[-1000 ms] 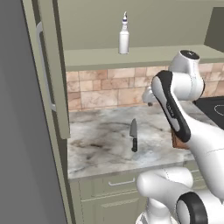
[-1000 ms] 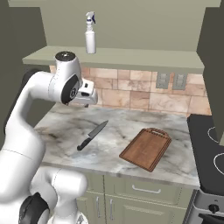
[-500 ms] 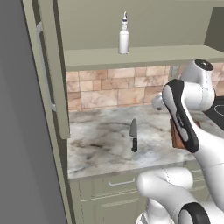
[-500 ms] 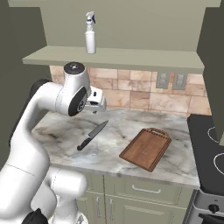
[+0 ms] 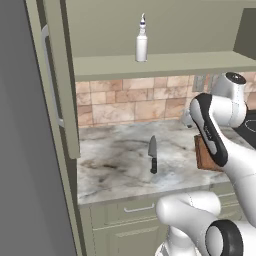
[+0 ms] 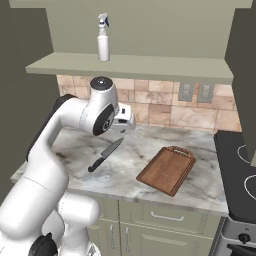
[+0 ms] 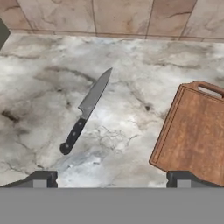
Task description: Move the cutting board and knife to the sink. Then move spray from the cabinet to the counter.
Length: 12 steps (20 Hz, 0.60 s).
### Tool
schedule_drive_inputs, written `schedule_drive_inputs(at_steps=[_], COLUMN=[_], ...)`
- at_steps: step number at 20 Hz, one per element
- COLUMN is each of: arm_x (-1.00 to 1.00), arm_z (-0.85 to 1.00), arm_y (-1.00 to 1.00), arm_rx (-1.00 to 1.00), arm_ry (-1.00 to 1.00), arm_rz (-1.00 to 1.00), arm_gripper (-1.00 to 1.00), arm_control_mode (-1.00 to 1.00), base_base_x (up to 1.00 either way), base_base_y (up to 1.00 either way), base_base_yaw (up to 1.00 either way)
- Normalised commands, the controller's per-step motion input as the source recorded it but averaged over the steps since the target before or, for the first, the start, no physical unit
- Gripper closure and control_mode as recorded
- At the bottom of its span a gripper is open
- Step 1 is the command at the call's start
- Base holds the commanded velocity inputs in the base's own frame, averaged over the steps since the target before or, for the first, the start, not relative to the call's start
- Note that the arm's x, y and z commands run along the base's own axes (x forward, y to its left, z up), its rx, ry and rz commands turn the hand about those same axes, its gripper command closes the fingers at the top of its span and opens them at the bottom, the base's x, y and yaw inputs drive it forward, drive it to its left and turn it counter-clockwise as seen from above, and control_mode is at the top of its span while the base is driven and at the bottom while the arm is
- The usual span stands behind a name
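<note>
Hovering end effector (image 7: 112, 177) (jaws wide) above knife (image 7: 86, 110), cutting board (image 7: 192, 133)

Arm (image 6: 60, 145) built of smooth, rounded white segments; dark grey round caps set at joints; black band seen along one link; bulbous white base below.

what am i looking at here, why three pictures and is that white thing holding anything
The white thing is a robot arm in a simulated kitchen. Two pictures come from cameras on its base, behind it to the left and right. The third looks out from its hand, so the two dark tips at the bottom belong to its end effector, which is open and holds nothing. On the marble counter lie a knife and, apart from it, a wooden cutting board. A spray bottle stands on the cabinet shelf above.
</note>
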Motion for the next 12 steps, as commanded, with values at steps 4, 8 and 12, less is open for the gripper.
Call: schedule_drive_inputs(at_steps=[4,8,12], arm_x=[0.35,0.41,0.43], arm_z=[-0.29,-0.33,-0.32], arm_y=[-0.39,-0.37,-0.35], arm_rx=[-0.10,-0.09,-0.04], arm_ry=[0.03,0.03,0.03], arm_rz=[0.00,0.00,0.00], arm_gripper=[-1.00,-1.00,-1.00], arm_control_mode=[-1.00,-1.00,-1.00], base_base_x=[0.00,0.00,0.00], base_base_y=[0.00,0.00,0.00], base_base_yaw=[0.00,0.00,0.00])
